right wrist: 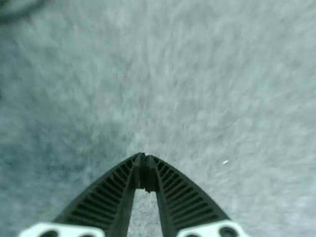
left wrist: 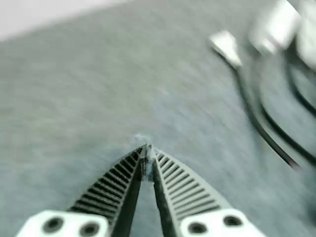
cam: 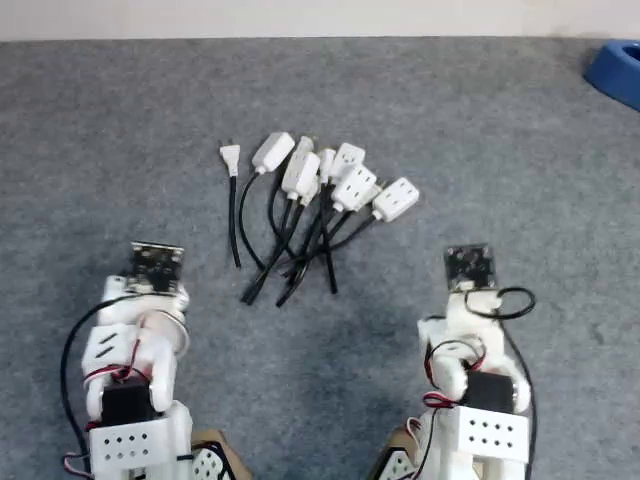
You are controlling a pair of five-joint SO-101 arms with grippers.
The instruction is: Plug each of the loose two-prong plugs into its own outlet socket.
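- The left claw (left wrist: 146,154) is seen pressed together on nothing, low over the grey table (left wrist: 74,98), near-left of the socket pile.
- The right claw (right wrist: 143,163) is likewise pressed together and empty, near-right of that pile.
- The socket pile (cam: 340,178), a cluster of white blocks, is laid at mid-table, with its black cords (cam: 290,250) fanned toward the arms.
- One loose two-prong plug (cam: 230,156) is laid just left of the pile, apart from it.
- A blue object (cam: 615,68) is seen far right beyond the pile.
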